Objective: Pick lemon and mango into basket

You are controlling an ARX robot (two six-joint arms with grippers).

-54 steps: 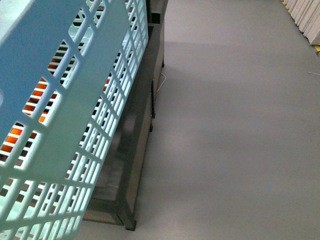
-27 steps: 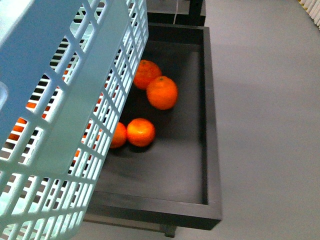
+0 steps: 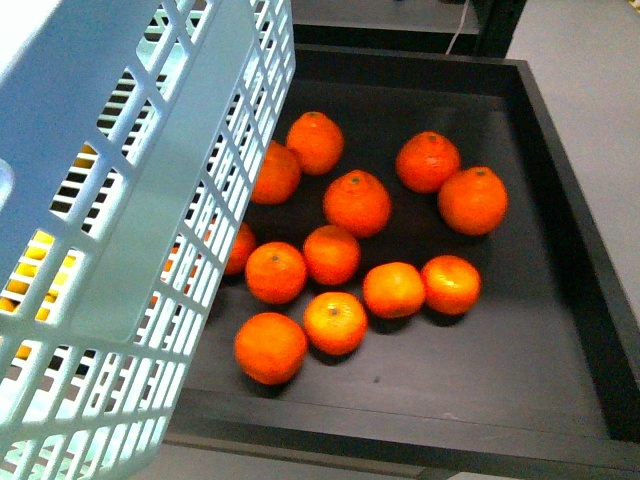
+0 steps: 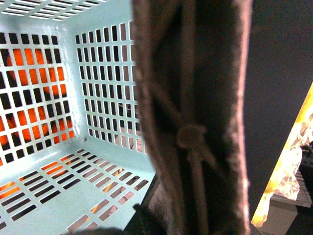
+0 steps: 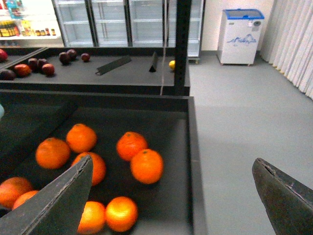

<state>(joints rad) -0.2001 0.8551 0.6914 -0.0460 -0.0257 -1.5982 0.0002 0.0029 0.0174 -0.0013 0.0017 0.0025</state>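
The light teal slotted basket (image 3: 120, 200) hangs tilted and fills the left of the front view. My left gripper (image 4: 186, 220) is shut on its brown ribbed handle (image 4: 190, 98), which fills the left wrist view. The basket floor (image 4: 63, 186) shows no fruit on it. My right gripper (image 5: 171, 205) is open and empty above the edge of a black tray. A small round yellow fruit (image 5: 172, 64), maybe the lemon, lies on a far tray beside a black post. The mango is out of view.
A black tray (image 3: 560, 150) holds several oranges (image 3: 357, 202) below and right of the basket. A farther tray (image 5: 122, 73) holds dark red fruits (image 5: 22, 68). Grey floor (image 5: 244, 122) lies to the right, with glass fridges and a chest freezer (image 5: 237, 36) behind.
The front view has swung from the grey floor onto the tray of oranges. The basket keeps its place at the left of the view.
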